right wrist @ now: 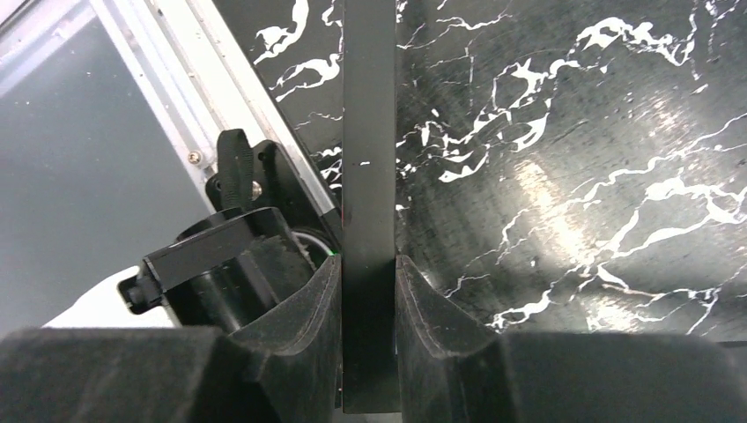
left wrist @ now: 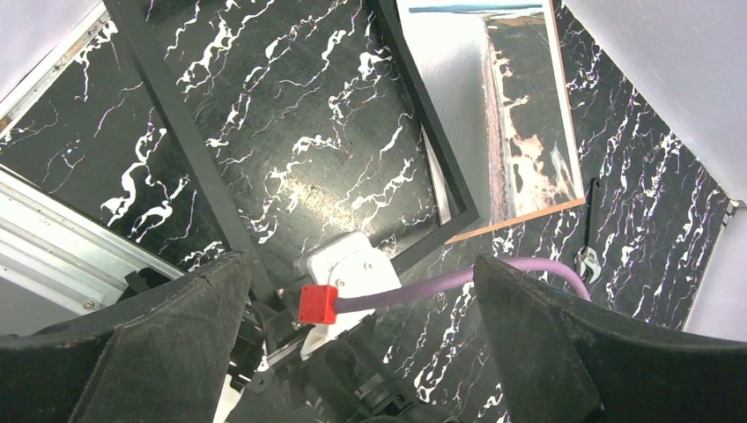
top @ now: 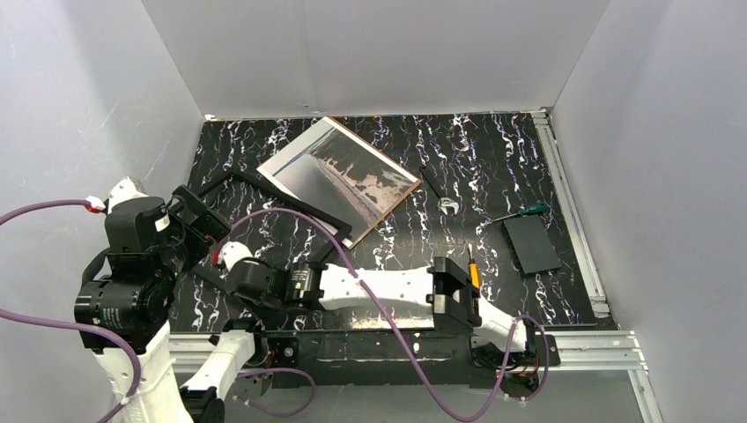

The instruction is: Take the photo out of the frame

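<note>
The photo [top: 339, 169] lies face up and skewed at the back of the table, showing grey water and dark trees; it also fills the top right of the left wrist view [left wrist: 520, 115]. The thin black frame [top: 236, 174] sits to its left, with marbled table showing through its opening [left wrist: 432, 132]. One frame corner overlaps the photo's near edge. My right gripper [top: 211, 264] is shut on a frame bar [right wrist: 368, 159], which runs straight up between the pads [right wrist: 368, 273]. The left gripper [top: 201, 222] hovers wide open above the right wrist [left wrist: 359, 273], holding nothing.
A small black flat box [top: 531, 244], a green-handled screwdriver [top: 528, 210] and a wrench [top: 445, 201] lie on the right. A yellow-handled tool [top: 473, 264] lies by the right arm. Aluminium rails [top: 573, 348] edge the front and right. A purple cable [left wrist: 528, 269] crosses below the left gripper.
</note>
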